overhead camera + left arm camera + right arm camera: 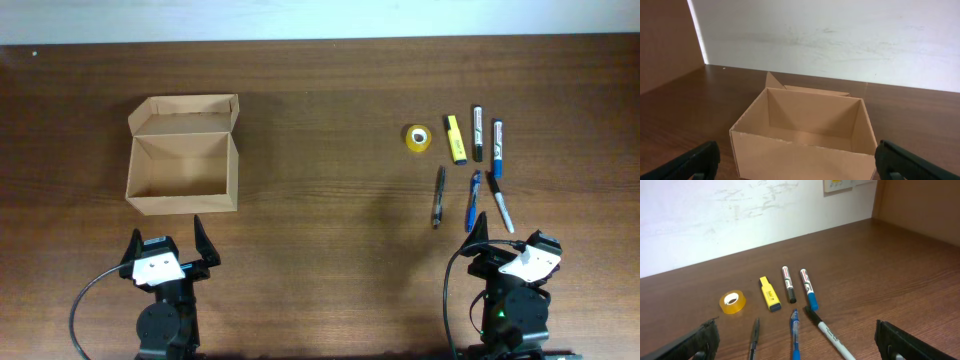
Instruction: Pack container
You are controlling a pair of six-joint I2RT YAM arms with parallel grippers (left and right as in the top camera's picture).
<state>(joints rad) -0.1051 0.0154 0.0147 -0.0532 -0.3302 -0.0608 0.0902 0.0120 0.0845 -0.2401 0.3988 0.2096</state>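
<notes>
The small tan-brown cardboard box [183, 165] stands toward the left edge of the dark wooden table [320, 100], with its flap lid folded back toward the far edge. The left gripper [167, 235] is at the near edge, just beside the box, with jaws wide apart and nothing in them. The right gripper [512, 240], at the near edge on the right, is equally wide and holds nothing. A yellow tape roll [417, 138] and a yellow highlighter [456, 139] lie beyond it.

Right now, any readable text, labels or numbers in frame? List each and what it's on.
No text is legible.
Black marker: printed label, too small to read.
Blue marker: printed label, too small to read.
White pen: dark print on the barrel, blurred.
Cardboard box, yellow highlighter, tape roll: no markings visible.
</notes>
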